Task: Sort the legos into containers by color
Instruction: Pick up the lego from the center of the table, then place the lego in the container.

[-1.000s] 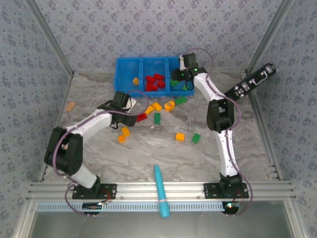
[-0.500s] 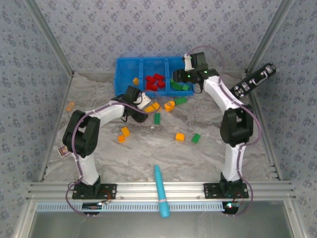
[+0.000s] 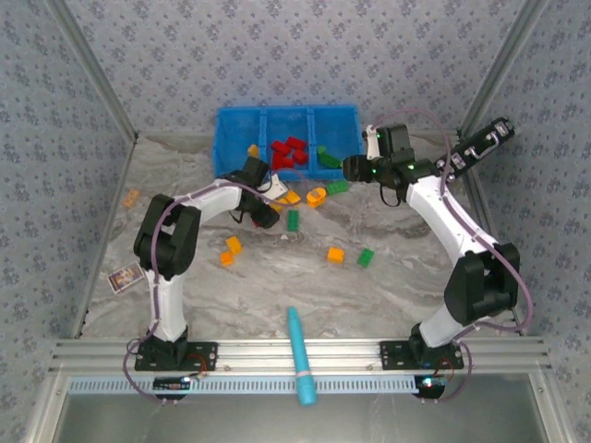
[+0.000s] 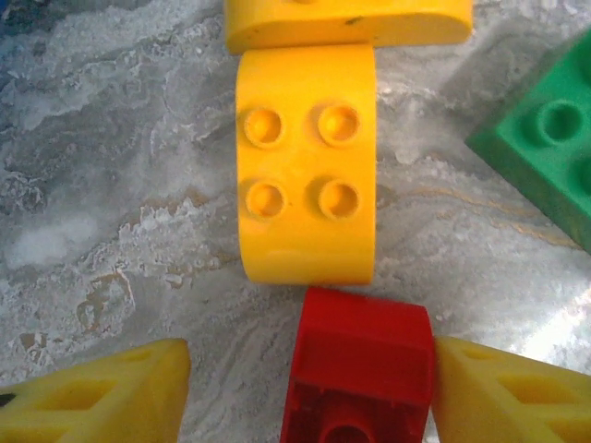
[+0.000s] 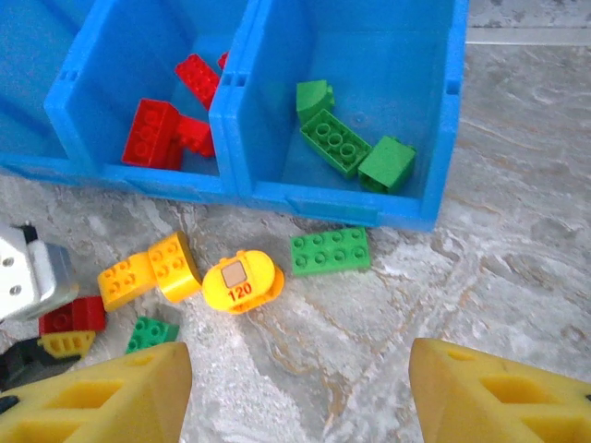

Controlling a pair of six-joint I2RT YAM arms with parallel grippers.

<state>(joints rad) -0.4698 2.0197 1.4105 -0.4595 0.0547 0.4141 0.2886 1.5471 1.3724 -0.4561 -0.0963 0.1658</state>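
Two End Effectors, Neither Gripping

Top external: blue bin (image 3: pixel 286 113) sits at the far bench (image 3: pixel 397 277) edge, loose legos (image 3: pixel 335 254) lie before it, and the near bench is open.

Left wrist: left end effector (image 4: pixel 309 369) straddles a red brick (image 4: pixel 360 369), jaws wide, with a gap on the left.

Right wrist: right end effector (image 5: pixel 300 388) is wide and empty, near the bin's front wall.

You are looking at a bright blue bin (image 3: pixel 222 138) at the upper middle of the top view. It holds red legos (image 5: pixel 152 129) in its middle compartment and green legos (image 5: pixel 337 143) in its right one, and it stands on a grey-white marbled table (image 3: pixel 277 277) against pale blue-grey wallpaper (image 3: pixel 277 46) with a small flower print. In your left wrist view an orange-yellow brick (image 4: pixel 307 166) sits at centre, a red brick (image 4: pixel 360 369) below it and a green brick (image 4: pixel 545 148) at the right edge, with yellow fingers (image 4: pixel 92 397) in the bottom corners. Lower left of centre in your right wrist view, the yellow rounded piece (image 5: pixel 240 281) bears a red "120", and the pen (image 3: pixel 299 355) at the bottom centre of the top view is teal.
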